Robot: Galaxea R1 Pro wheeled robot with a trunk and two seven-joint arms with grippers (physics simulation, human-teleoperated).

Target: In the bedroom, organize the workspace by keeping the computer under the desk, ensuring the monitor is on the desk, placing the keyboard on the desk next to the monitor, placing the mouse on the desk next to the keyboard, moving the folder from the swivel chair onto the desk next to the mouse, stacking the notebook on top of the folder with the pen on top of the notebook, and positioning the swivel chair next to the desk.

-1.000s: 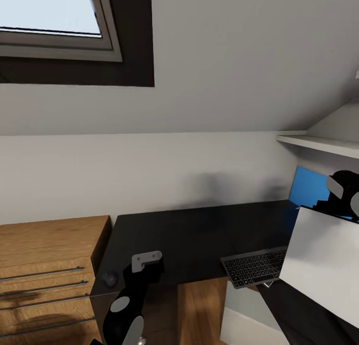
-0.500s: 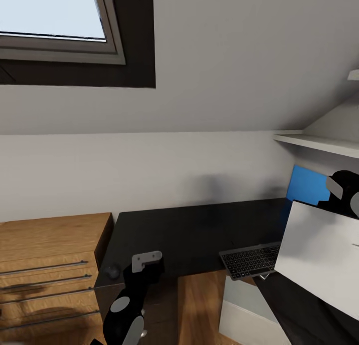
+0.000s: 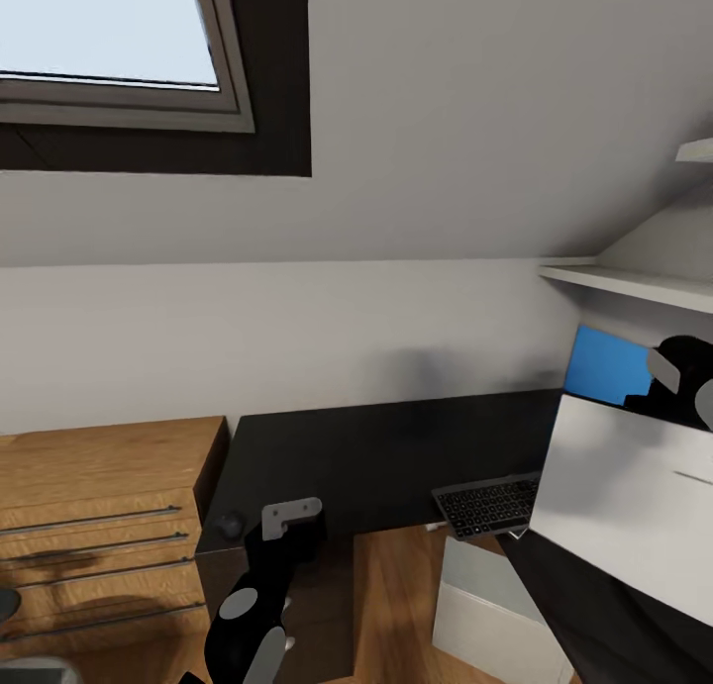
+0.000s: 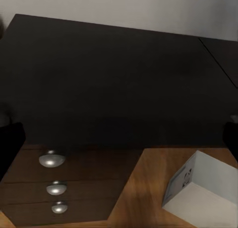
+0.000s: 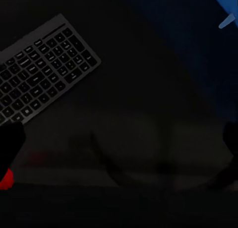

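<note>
Stretching along the pale wall, the desk offers a broad bare black surface between the wood cabinet and the monitor, whose pale back fills the right side. The keyboard lies at the surface's front edge, its near corner just past the lip, its right end hidden behind the monitor. A small dark mouse sits at the front corner nearest the cabinet. Below the keyboard, the computer stands on the wood floor. A bright blue panel rises behind the monitor. The left gripper hovers before the three-knob drawer unit, fingers spread wide and empty. The right gripper hangs over the keyboard, fingers likewise wide apart, empty.
</note>
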